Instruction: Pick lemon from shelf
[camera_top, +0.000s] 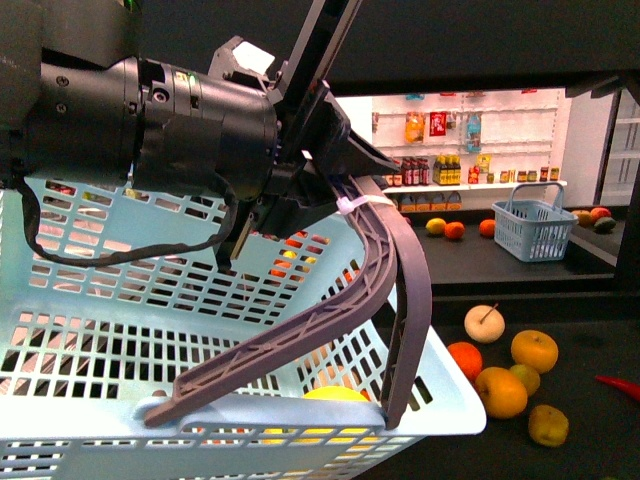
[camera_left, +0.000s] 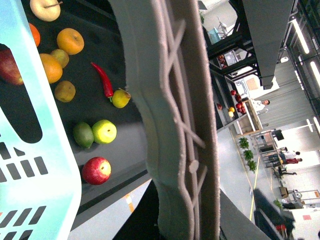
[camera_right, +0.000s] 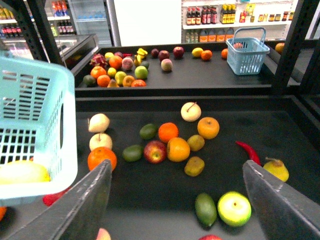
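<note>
- The lemon (camera_top: 335, 393) is lying inside the light-blue basket (camera_top: 100, 330). It is showing only as a yellow patch behind the slotted wall and near rim, and its tip is not appearing in any view.
- The basket is running off the lower and left edges of the front view, and most of its floor is hidden.
- The left gripper (camera_top: 335, 190) is largely covered by its own black housing. It is clamping the top of the grey handle (camera_top: 390, 260), though the fingertips are hard to make out.
- The handle is filling the middle of the left wrist view.
- The left arm (camera_top: 150, 120) is reaching in from the left and holding the basket up over the left side of the lower deck of the shelf (camera_right: 225, 145).
- The right gripper (camera_right: 177, 172) is hovering over the deck's near edge. Its fingers (camera_right: 87, 200) are spreading wide with nothing between them, and only their ends are entering the view.
- Loose fruit is lying mid-deck, apart from the basket: an orange (camera_right: 177, 148) touching a red apple (camera_right: 155, 151), and others around them.
- Nearer the right edge, a red chili (camera_right: 248, 151) is lying just beside a yellow stalked fruit (camera_right: 276, 169).
- Near the front edge, a green apple (camera_right: 234, 208) is touching a green oval fruit (camera_right: 205, 209).
- A small blue basket (camera_right: 244, 49) is standing on the rear deck.
</note>
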